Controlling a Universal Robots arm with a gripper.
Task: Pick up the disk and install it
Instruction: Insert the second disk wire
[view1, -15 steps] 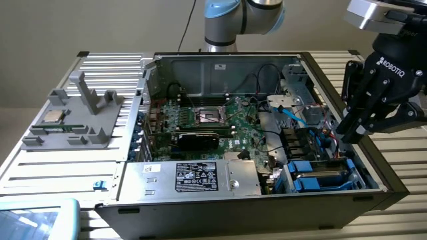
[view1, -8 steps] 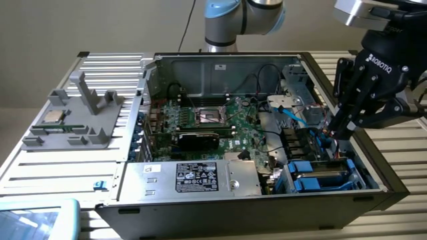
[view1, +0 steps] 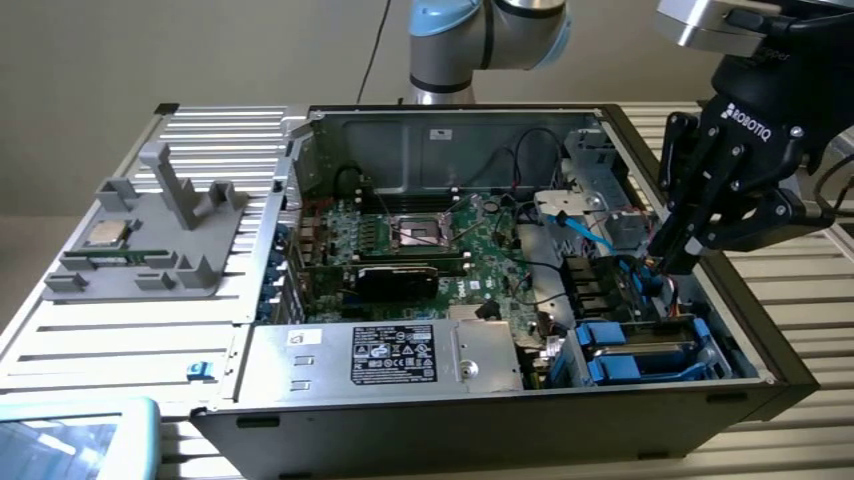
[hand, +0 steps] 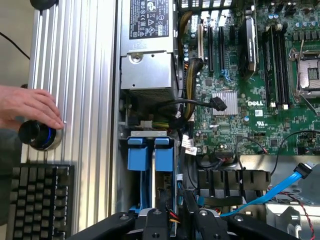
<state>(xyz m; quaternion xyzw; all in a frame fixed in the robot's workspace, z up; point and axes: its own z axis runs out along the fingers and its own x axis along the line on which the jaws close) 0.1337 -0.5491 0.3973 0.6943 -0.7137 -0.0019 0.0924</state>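
The setting was a robotics laboratory or electronics-assembly test bench. An opened desktop computer case (view1: 507, 400) lay on its side on a ribbed aluminium-profile table (view1: 120, 340), exposing a motherboard (view1: 427, 240), a power supply with a black label (view1: 387, 355), blue drive carriers (view1: 641, 350) and a blue data cable (view1: 587, 232). A grey fixture with upright posts (view1: 160, 230) stood on the table at the exterior view's left of the case. A Universal Robots arm (view1: 467, 35) was mounted behind the case. In the wrist view, a person's hand (hand: 27, 107) rested on a round control knob (hand: 37, 135), just beside a black keyboard (hand: 37, 200).
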